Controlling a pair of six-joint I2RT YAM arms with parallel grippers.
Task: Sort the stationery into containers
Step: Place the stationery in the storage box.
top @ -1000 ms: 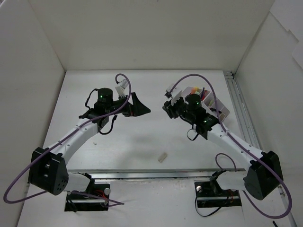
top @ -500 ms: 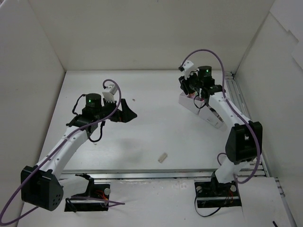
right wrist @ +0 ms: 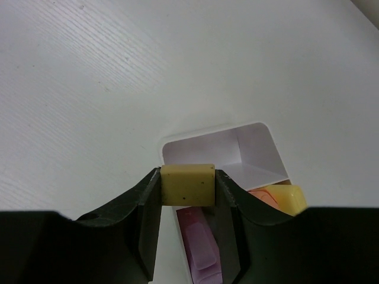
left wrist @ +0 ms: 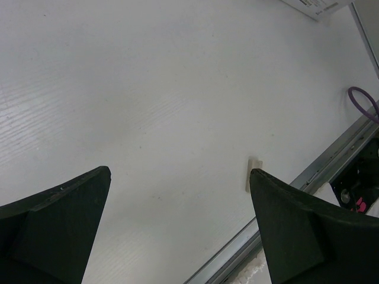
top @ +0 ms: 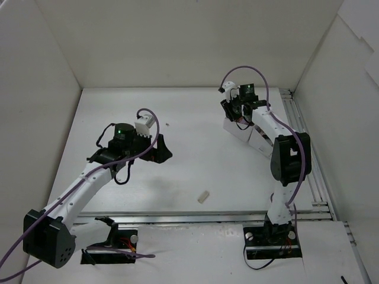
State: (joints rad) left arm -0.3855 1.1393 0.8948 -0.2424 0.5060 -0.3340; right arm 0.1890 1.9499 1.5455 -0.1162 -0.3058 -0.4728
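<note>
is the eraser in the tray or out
Out: the eraser is pinched in the right end effector, over the tray, not resting in it.

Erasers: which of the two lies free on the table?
The eraser near the front rail; the other eraser is clamped in the right gripper above the tray.

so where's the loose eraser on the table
In the top view the loose eraser lies by the near metal rail, between the left arm and right arm.
</note>
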